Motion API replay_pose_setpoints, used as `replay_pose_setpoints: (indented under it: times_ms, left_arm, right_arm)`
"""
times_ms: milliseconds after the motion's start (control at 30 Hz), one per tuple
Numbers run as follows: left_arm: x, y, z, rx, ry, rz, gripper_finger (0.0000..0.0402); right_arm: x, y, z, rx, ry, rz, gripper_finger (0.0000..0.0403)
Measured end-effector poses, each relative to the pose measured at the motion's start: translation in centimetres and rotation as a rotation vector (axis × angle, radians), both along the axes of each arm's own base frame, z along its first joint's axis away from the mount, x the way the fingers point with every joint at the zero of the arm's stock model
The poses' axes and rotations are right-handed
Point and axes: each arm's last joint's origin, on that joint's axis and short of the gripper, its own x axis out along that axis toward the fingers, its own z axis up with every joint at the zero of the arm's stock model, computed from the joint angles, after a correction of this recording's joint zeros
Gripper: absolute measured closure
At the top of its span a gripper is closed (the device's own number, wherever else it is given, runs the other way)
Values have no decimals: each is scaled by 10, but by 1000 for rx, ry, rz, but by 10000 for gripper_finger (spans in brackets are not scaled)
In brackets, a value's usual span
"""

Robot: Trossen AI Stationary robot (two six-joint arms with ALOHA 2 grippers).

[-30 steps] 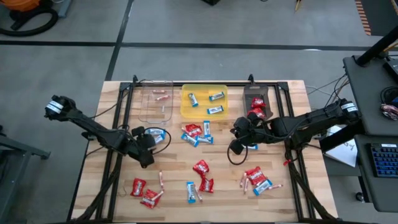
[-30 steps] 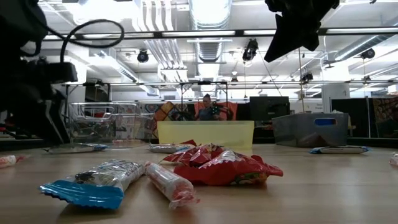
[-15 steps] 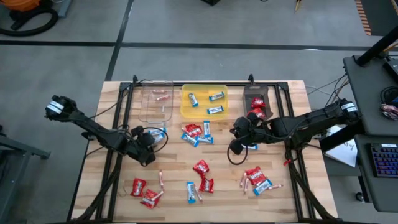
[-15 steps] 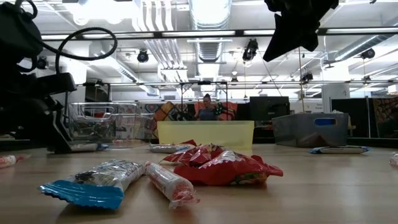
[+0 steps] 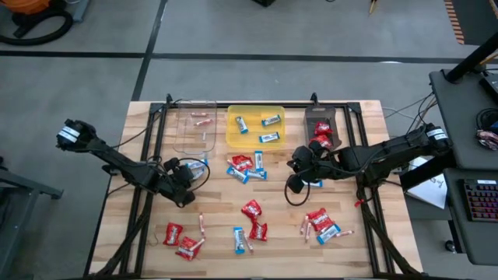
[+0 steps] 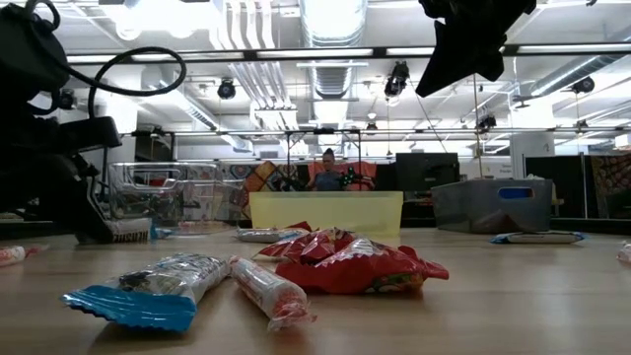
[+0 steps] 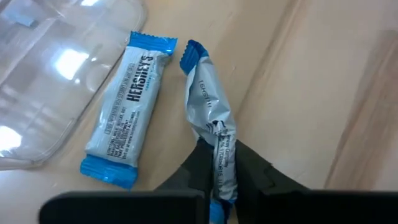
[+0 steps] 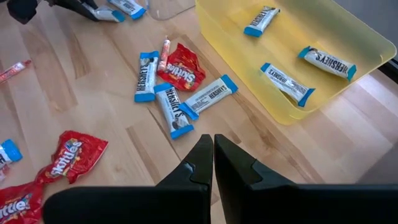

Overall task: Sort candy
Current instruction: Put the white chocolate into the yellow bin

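Candy lies scattered on the wooden table: red packets (image 5: pixel 251 208), blue-and-white bars (image 5: pixel 241 239) and thin pinkish sticks (image 5: pixel 201 225). My left gripper (image 5: pixel 187 176) is low at the table's left, just near of the clear tray (image 5: pixel 194 128), and is shut on a blue-and-white bar (image 7: pixel 210 118). A second bar (image 7: pixel 127 109) lies flat beside it, next to the tray's corner. My right gripper (image 5: pixel 294 174) hangs shut and empty above the table's middle right (image 8: pixel 213 149). My left gripper pinches the bar between its two fingers across the long sides, on its near half (image 7: pixel 222 163). The fingers come slanting down from the table's left, and the bar runs on ahead of them. The wrapper is crumpled at the pinch. Its far blue end (image 7: pixel 196 55) is at the table.
A yellow tray (image 5: pixel 255 128) with three bars and a dark tray (image 5: pixel 320 124) with red packets stand along the far edge beside the clear tray. Clusters of candy lie at the middle (image 5: pixel 245 167), near left (image 5: pixel 180 241) and near right (image 5: pixel 323 224).
My left gripper has come down toward the table next to the clear tray and has shut on the blue-and-white bar, whose wrapper now stands pinched between the fingers. My right gripper has kept still.
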Motion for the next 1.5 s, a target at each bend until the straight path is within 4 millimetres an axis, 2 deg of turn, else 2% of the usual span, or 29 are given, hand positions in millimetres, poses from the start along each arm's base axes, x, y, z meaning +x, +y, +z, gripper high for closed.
replay_pose_setpoints:
  times_ms: [167, 333, 433, 600, 767, 933, 1100, 1267, 1500]
  left_arm:
    - [6, -5, 13, -70, -32, -56, 382]
    - [20, -13, 44, -68, -127, -144, 374]
    - [30, -17, 69, -21, -194, -199, 379]
    - [46, -20, 110, 153, -289, -234, 381]
    - [64, -13, 145, 279, -311, -260, 381]
    - [85, 6, 167, 346, -273, -323, 381]
    - [107, 38, 179, 339, -238, -392, 381]
    - [124, 76, 178, 324, -197, -416, 381]
    - [145, 126, 165, 246, -171, -433, 381]
  right_arm:
    - [0, 0, 0, 0, 0, 1, 394]
    - [0, 0, 0, -3, 2, 3, 394]
    - [0, 0, 0, -9, 5, 10, 394]
    - [1, 0, 0, -22, 5, 25, 394]
    - [2, 0, 1, -24, -7, 31, 394]
    - [2, 0, 1, -25, -6, 33, 394]
    - [2, 0, 1, -29, -4, 36, 394]
    - [1, 0, 1, -32, -1, 39, 394]
    - [1, 0, 0, -38, 2, 45, 394]
